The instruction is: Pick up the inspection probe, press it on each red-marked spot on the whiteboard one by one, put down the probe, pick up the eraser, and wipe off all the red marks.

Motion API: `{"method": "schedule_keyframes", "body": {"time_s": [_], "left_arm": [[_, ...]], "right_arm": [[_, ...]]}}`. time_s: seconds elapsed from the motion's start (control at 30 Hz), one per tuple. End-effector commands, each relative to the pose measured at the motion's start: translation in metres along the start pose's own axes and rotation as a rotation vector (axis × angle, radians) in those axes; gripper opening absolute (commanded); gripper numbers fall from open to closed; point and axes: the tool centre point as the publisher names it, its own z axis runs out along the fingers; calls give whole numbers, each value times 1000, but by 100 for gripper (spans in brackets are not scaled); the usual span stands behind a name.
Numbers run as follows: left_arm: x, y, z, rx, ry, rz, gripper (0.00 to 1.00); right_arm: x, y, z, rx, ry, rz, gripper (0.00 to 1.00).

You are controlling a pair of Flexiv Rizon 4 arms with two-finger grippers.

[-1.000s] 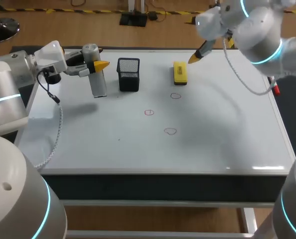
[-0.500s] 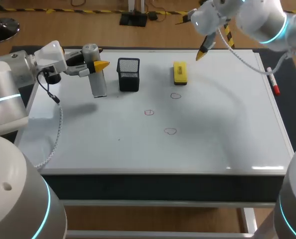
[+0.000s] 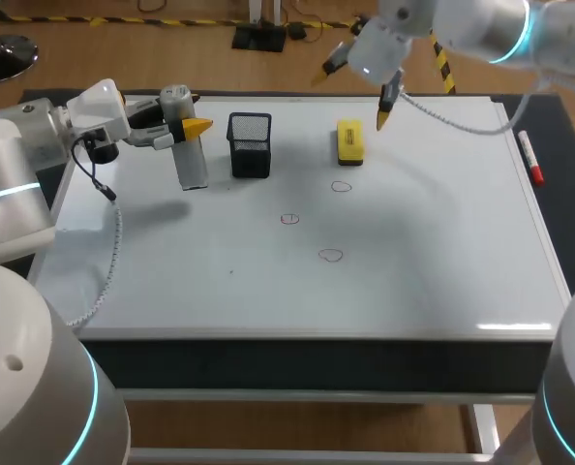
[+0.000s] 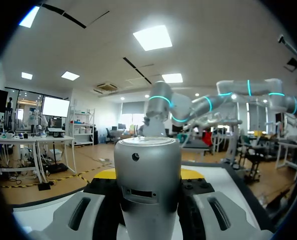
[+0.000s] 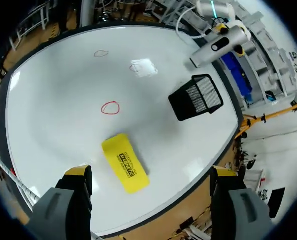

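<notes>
Head view: the right gripper has swung in from the far right corner. It now hangs spread wide over the board's far edge, just above the eraser; a second ago it was off to the eraser's right. The left gripper hasn't budged, pinching the probe upright at far left, next to the basket. All three red marks are still unwiped. Looks to me like the eraser grab is being lined up while the probe isn't set down yet.

Left wrist: probe squeezed between the fingers, same story.

Right wrist: eraser lies flat below, between the wide-apart fingers, not touched. One mark sits just ahead of it.
</notes>
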Motion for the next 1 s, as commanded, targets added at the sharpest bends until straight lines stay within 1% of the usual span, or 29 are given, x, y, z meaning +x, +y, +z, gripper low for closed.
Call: {"method": "schedule_keyframes", "body": {"time_s": [0.03,0.13,0.3,0.4,0.5,0.63,0.73,1.0], "left_arm": [[0,1,0,5,-1,2,0],[0,1,0,5,-1,2,0],[0,1,0,5,-1,2,0],[0,1,0,5,-1,2,0],[0,1,0,5,-1,2,0],[0,1,0,5,-1,2,0],[0,1,0,5,-1,2,0],[0,1,0,5,-1,2,0]], "right_arm": [[-1,-8,6,-20,253,-123,100],[2,-11,11,-43,241,-164,100],[6,-17,19,-48,261,-209,100],[8,-23,23,-26,282,-205,100],[11,-25,26,-24,262,-199,100],[19,-27,37,8,312,-206,100],[25,-30,43,22,330,-199,100],[41,-28,54,16,353,-213,100]]}}
